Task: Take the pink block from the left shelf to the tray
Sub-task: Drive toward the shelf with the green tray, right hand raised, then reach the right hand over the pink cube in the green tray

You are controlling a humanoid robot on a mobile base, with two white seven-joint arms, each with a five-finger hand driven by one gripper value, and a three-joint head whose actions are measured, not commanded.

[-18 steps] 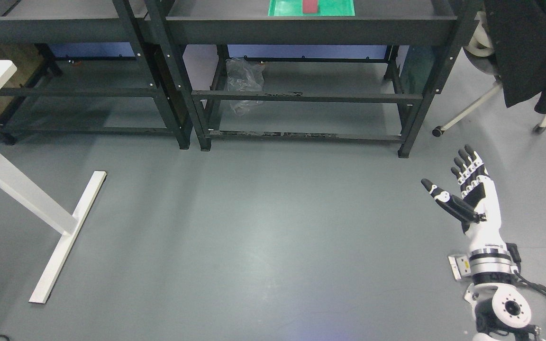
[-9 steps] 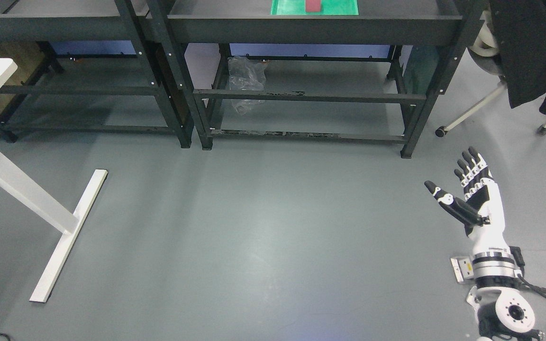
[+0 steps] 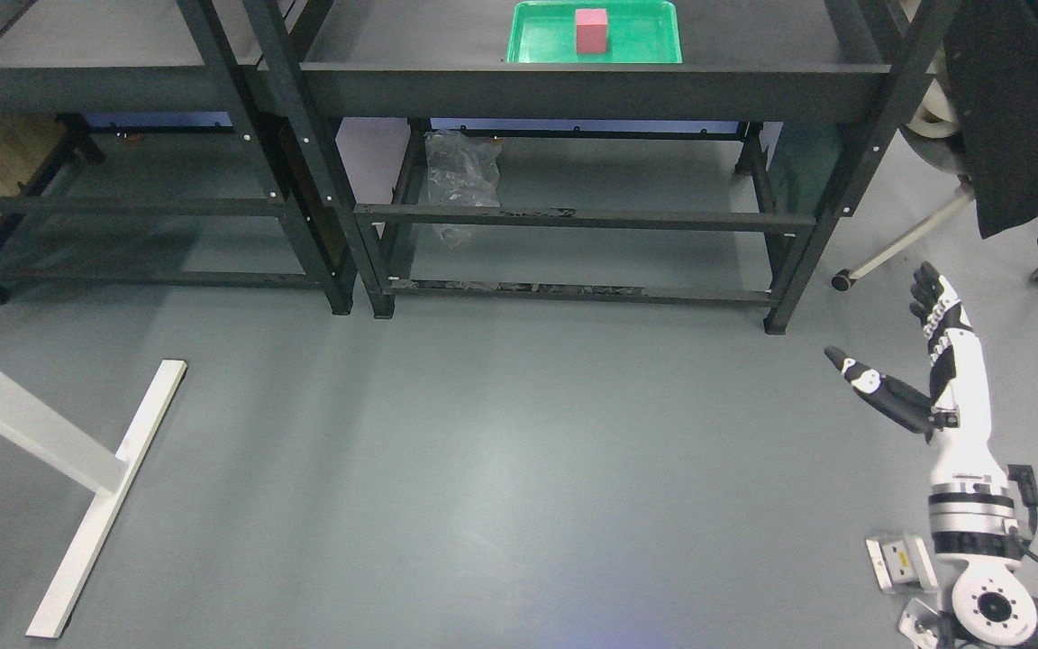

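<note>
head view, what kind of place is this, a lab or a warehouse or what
Probably a robotics lab or workshop: black metal shelf racks stand on a bare grey floor, a green tray with a pink block sits staged on one, and a dark coat hangs over a wheeled chair.

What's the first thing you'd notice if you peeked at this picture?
Probably the bright green tray at the top, on the dark shelf, with a pink block sitting in it. Next, the robot's white and black right hand at the lower right, fingers spread and holding nothing above the grey floor.
</note>
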